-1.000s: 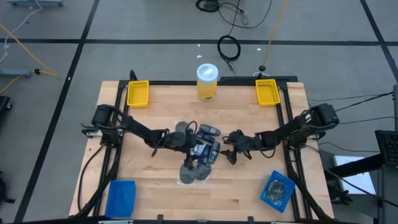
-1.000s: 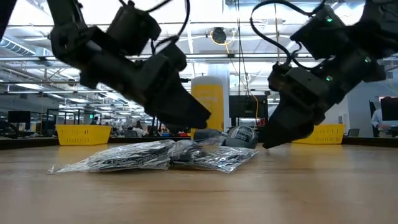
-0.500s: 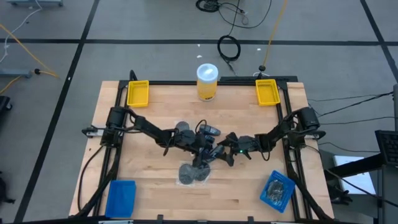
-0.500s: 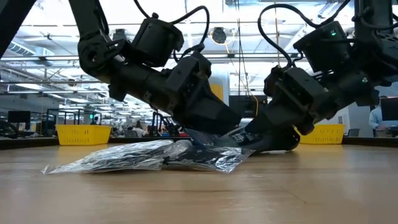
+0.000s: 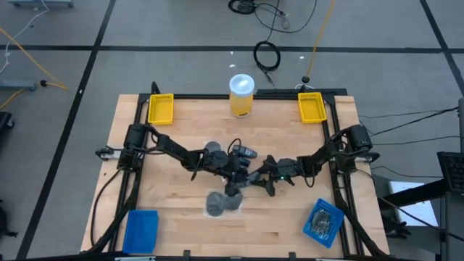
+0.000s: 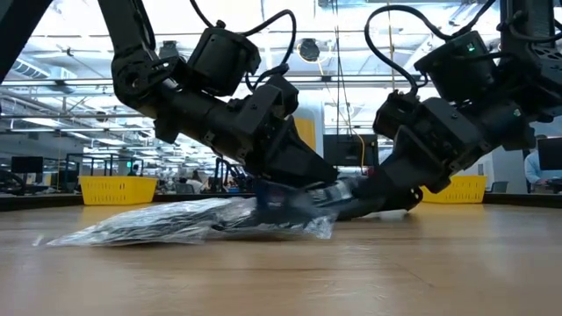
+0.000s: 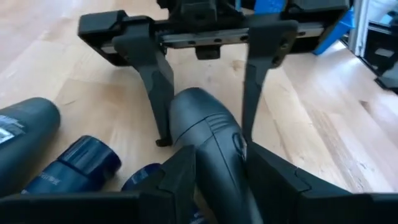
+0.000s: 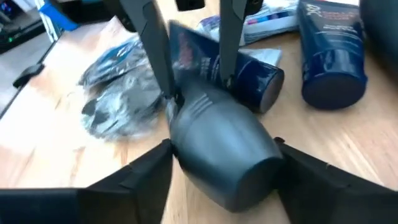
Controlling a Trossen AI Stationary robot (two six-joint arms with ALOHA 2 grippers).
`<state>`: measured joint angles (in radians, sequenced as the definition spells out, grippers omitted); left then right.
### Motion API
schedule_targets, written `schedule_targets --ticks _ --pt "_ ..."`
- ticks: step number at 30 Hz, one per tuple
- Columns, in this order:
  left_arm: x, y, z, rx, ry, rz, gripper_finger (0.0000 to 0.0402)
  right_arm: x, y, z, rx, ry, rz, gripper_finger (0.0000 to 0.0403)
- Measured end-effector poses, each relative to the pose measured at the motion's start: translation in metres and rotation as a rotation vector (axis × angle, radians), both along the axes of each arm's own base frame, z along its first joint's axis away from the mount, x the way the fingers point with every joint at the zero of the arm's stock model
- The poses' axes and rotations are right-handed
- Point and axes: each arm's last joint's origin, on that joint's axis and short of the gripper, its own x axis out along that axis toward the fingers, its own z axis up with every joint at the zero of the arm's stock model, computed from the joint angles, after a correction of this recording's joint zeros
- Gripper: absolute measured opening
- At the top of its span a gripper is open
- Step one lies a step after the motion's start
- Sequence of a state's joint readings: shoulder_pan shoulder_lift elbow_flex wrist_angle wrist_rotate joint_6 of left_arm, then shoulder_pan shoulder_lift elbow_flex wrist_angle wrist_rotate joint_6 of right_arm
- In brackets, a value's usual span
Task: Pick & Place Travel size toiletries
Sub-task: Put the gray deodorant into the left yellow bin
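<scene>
We see both tools meeting mid-worktop (image 5: 181, 130) over the toiletries pile. A stubby grey bottle (image 7: 208, 134) lies between them, its long axis running from one wrist to the other. Left tool (image 7: 217, 168) has its fingers closed on one end; right tool (image 8: 221, 165) flanks the opposite end, fingers still spread. Only the left one pinches. Both arms look equally near. Bagged mesh discs (image 5: 223, 203) lie just beside, toward the front edge.

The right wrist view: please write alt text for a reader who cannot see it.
A dark grey rounded plastic container lies on the pale wooden table, flanked by the right end effector and, from the far side, the left end effector. Behind it lie dark blue tubes and a crinkled clear plastic bag.
</scene>
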<state>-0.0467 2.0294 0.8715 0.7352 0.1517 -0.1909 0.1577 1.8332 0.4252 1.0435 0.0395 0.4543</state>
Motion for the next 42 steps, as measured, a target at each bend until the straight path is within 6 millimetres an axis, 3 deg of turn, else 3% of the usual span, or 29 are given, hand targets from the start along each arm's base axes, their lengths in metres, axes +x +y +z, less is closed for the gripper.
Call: schedule_targets --ticks 4,10,15,19,25,37,42 --pt "-0.003 0.012 0.012 0.014 0.014 -0.023 0.0164 0.0 0.0 0.001 -0.069 -0.014 0.025 0.0202" --pt "-0.012 0.027 0.037 0.059 0.033 -0.065 0.026 0.002 0.0 0.004 -0.163 -0.061 0.065 0.0189" --pt "-0.012 0.019 0.038 0.078 0.027 -0.106 0.0334 0.002 -0.002 0.009 -0.256 -0.087 0.037 0.0189" --pt "-0.012 0.009 0.032 0.09 0.057 -0.102 0.0351 0.002 -0.003 0.017 -0.328 -0.112 0.0 0.0187" --pt "-0.01 0.006 0.035 0.135 0.036 0.019 0.0311 0.005 -0.004 0.025 -0.391 -0.147 -0.011 0.019" --pt "-0.009 0.012 0.036 0.133 0.022 0.033 0.0164 0.005 -0.004 0.026 -0.401 -0.16 -0.015 0.0198" --pt "-0.01 0.012 0.036 0.143 0.026 0.027 0.0155 0.005 -0.004 0.027 -0.401 -0.171 -0.016 0.02"
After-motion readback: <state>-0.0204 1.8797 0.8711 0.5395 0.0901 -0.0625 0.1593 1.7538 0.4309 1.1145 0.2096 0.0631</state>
